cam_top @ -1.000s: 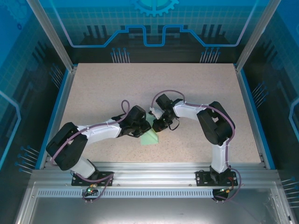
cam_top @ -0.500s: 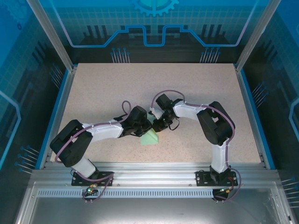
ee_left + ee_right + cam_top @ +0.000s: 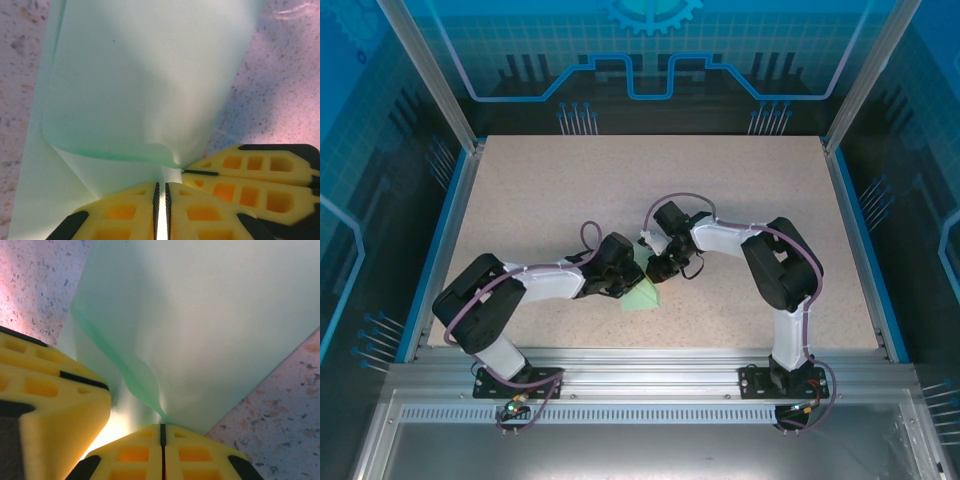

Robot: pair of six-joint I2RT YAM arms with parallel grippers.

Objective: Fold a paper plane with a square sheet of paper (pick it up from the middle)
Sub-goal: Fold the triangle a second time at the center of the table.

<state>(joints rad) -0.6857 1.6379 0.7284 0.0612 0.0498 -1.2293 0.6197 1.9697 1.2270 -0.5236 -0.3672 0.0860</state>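
1. Top view: both arms meet just toward 6 o'clock of the table [image 3: 740,190] centre. The left gripper [image 3: 626,278] reaches in from 9 o'clock, the right gripper [image 3: 654,268] from 2 o'clock.
2. Square sheet of paper [image 3: 642,296]: pale mint green, partly folded, on the table between the two grippers. A pointed part sticks out toward 6 o'clock.
3. Left gripper: slightly open at the sheet. In the left wrist view its yellow fingers [image 3: 125,215] have a narrow bright gap between them, and a flap curls over toward 12 o'clock.
4. Right gripper: clamped on a raised fold of the same sheet, fingers [image 3: 200,455] meeting without a gap.
5. The two sets of fingertips sit just beside each other; whether they touch, cannot tell.
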